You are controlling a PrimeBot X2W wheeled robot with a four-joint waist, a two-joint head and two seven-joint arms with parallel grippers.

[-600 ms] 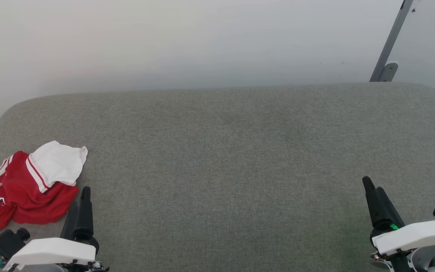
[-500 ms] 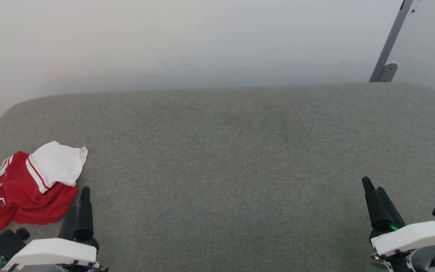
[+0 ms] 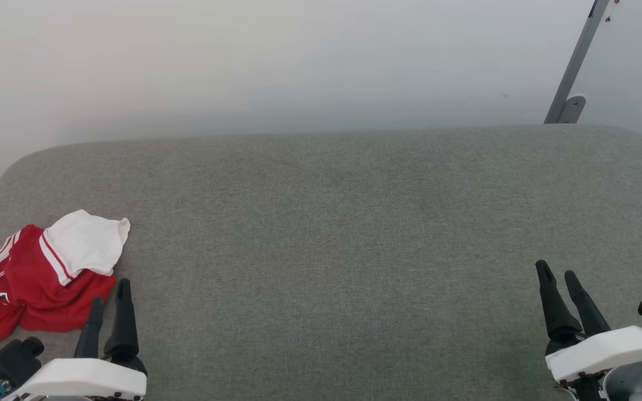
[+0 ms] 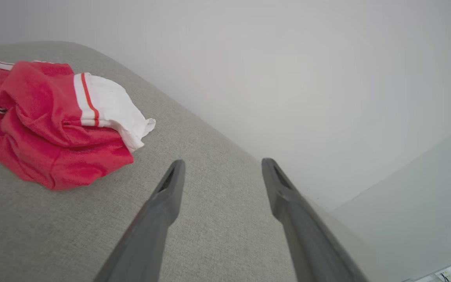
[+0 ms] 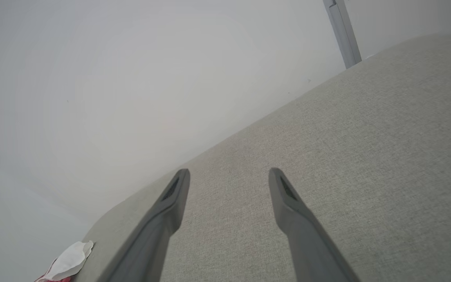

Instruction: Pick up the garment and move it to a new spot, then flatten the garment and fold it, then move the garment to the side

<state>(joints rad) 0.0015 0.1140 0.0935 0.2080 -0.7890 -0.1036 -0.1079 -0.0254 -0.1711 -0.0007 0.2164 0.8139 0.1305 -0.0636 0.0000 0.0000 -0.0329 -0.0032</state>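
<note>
Item 1. Garment [image 3: 37, 278]: red shirt with a white sleeve and red-and-white striped trim, found crumpled in a heap at about 8 o'clock in the head view, at the left edge of the bench [image 3: 332, 211]. The white sleeve is turned up on top of the red cloth. A scrap of dark lettering is seen, but it cannot be read. In the left wrist view the heap [image 4: 45, 133] is placed at 10 o'clock; nothing is gripped on it.

Item 2. Left pincer [image 3: 110, 292]: recorded at 7 o'clock in the head view, just beside the garment's near right edge. Its fingers are spread apart and nothing is held between them. The cloth is not touched.

Item 3. Right pincer [image 3: 555, 268]: recorded at 4 o'clock in the head view, well apart from the garment. It is released, with fingers parted over bare grey fabric.

Item 4. Bench: covered in grey woven cloth, with rounded far corners.

Item 5. Wall [image 3: 298, 55]: pale and plain. A grey metal post [image 3: 574, 67] is seen at 1 o'clock.
</note>
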